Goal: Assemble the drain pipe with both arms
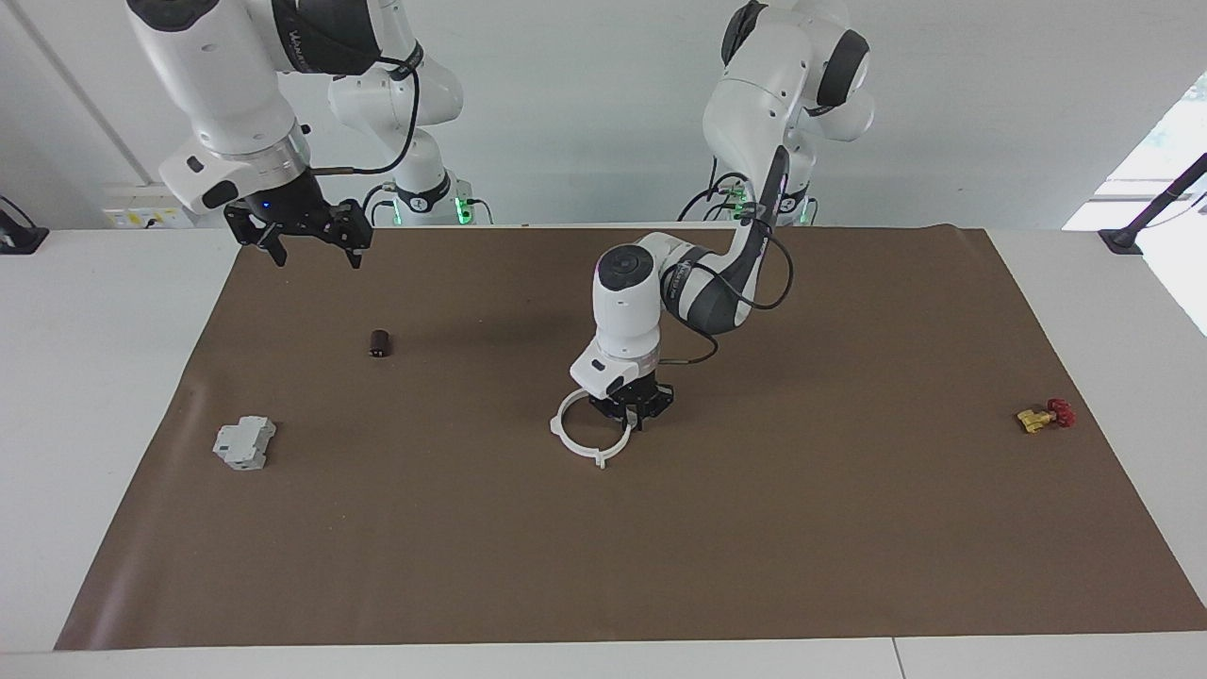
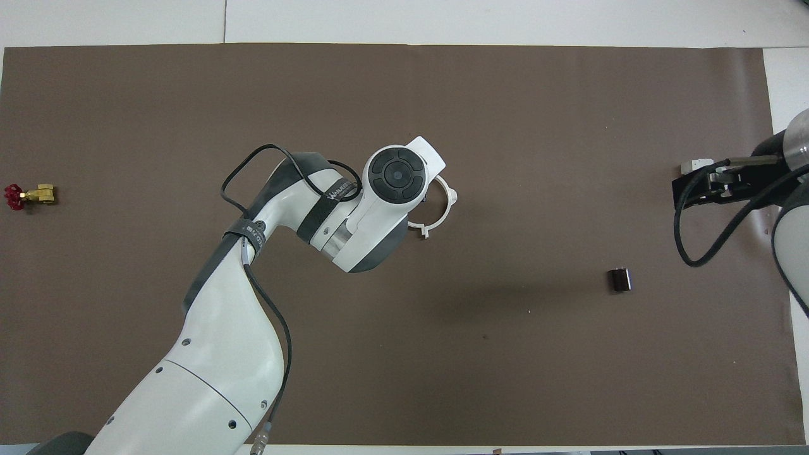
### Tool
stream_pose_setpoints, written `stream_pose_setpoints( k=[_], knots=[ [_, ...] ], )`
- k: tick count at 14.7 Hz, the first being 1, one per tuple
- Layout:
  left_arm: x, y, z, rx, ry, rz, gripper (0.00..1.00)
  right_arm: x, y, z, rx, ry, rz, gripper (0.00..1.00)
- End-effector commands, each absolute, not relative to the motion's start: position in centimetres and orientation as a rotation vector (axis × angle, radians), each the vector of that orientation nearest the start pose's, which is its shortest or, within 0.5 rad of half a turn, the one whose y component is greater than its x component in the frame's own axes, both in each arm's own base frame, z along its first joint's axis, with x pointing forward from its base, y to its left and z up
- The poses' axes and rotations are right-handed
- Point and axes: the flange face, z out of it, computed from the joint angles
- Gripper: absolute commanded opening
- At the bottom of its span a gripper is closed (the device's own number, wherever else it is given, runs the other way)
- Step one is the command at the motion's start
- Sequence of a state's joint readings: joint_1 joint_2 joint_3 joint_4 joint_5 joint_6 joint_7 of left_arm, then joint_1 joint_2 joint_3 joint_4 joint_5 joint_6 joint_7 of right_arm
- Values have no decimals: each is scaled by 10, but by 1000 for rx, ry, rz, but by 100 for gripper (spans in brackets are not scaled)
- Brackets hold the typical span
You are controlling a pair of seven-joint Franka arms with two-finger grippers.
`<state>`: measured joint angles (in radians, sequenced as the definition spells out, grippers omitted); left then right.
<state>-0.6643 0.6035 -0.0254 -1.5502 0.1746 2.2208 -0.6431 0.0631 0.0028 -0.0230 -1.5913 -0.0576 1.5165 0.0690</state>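
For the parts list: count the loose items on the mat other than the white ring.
3: a grey block and a dark cylinder toward the right arm's end, a red-and-brass valve toward the left arm's end.

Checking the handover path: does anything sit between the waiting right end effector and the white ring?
Only the small dark cylinder lies roughly between the right end effector, raised and open, and the white ring, low on the mat.

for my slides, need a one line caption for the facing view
Left pincer shut on the white ring at mat centre; right pincer waits open, raised over the mat's corner.
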Motion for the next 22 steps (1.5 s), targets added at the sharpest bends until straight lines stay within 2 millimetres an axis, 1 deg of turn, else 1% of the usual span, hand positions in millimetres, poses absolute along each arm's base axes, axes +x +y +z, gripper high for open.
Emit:
stream_pose_setpoints(
  k=[1, 4, 6, 8, 10, 14, 16, 19, 22],
  knots=[
    [539, -448, 294, -3029, 225, -179, 0, 544, -2, 613, -3190, 40, 92, 100],
    [538, -448, 294, -3029, 226, -178, 0, 545, -2, 614, -3151, 41, 92, 100],
    [534, -452, 293, -3026, 239, -176, 0, 545, -14, 614, -3104, 71, 90, 100],
    [529, -453, 292, -3023, 247, -168, 0, 545, -18, 614, -3104, 78, 92, 100],
    [528, -454, 291, -3022, 250, -166, 0, 543, -19, 619, -3111, 78, 85, 100],
    [531, -453, 293, -3029, 248, -183, 0, 546, -22, 619, -3150, 78, 66, 100],
    [535, -449, 293, -3034, 236, -189, 0, 546, -19, 628, -3152, 71, 56, 100],
    [537, -448, 294, -3028, 239, -198, 0, 546, -15, 625, -3143, 70, 46, 100],
    [539, -448, 295, -3035, 241, -212, 0, 545, -17, 625, -3140, 75, 48, 100]
  ],
)
